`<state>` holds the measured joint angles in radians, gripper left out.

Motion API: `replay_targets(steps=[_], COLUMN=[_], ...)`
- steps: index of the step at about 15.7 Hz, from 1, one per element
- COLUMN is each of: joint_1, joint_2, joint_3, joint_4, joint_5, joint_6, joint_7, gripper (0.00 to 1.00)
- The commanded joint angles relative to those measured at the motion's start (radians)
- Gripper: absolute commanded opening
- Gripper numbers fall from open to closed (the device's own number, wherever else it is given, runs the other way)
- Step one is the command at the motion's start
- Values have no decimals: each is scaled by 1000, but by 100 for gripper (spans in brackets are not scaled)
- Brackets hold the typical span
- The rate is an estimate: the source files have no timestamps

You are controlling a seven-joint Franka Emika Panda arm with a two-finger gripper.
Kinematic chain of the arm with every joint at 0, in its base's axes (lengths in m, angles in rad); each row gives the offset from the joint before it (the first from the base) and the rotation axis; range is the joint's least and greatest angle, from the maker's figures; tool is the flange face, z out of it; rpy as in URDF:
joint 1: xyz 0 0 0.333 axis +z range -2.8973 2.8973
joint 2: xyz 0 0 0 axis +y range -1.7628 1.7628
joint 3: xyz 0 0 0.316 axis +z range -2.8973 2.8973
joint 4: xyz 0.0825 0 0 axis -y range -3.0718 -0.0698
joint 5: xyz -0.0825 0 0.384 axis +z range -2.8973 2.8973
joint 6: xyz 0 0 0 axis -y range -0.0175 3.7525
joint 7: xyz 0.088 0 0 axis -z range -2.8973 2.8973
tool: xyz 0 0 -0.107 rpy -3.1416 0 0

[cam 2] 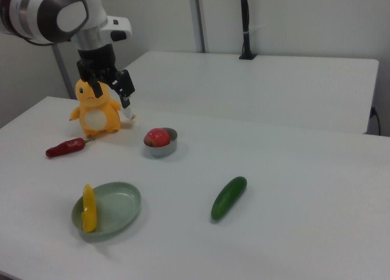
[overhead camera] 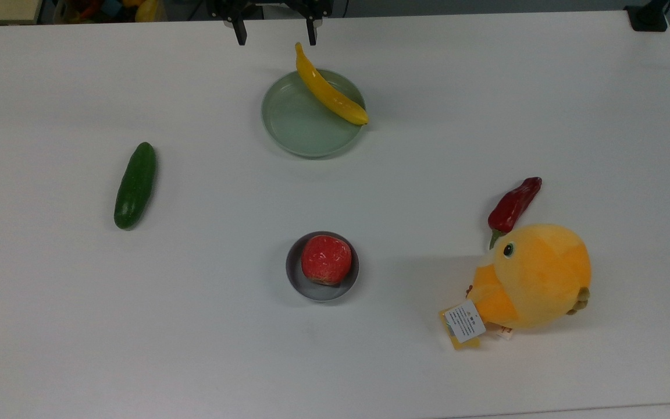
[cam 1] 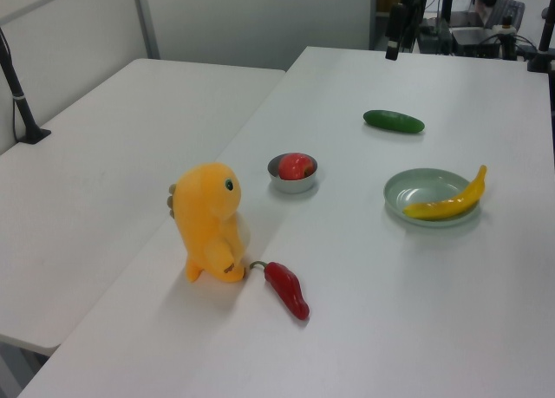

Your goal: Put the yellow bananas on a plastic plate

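Note:
The yellow banana (overhead camera: pixel 329 93) lies slantwise over the far right rim of the pale green plastic plate (overhead camera: pixel 300 128) in the top view, both ends reaching past the rim. My gripper (overhead camera: pixel 277 36) hangs open and empty above the table's far edge, just beyond the banana's stem end. In the left view the banana (cam 1: pixel 447 203) rests on the plate (cam 1: pixel 421 188), with the gripper (cam 1: pixel 395 44) far behind. The right view has the gripper (cam 2: pixel 109 89) high above the table, well back from the banana (cam 2: pixel 89 208) and the plate (cam 2: pixel 119 202).
A green cucumber (overhead camera: pixel 135 185) lies at the top view's left. A grey bowl (overhead camera: pixel 295 279) holding a red fruit (overhead camera: pixel 326 259) sits in the middle. A red pepper (overhead camera: pixel 514 203) and an orange plush toy (overhead camera: pixel 535 276) stand at the top view's right.

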<state>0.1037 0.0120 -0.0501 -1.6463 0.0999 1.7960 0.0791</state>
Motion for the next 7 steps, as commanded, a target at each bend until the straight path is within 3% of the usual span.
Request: replay_targets(steps=[1,7], joint_1=[-19,-32], joint_2=[-33,-32], joint_3=[38,59], joint_4=[-47,-56], joint_5=[0,-3], joint_6=[31,31], joint_7=[-19,-21], gripper=[100,100])
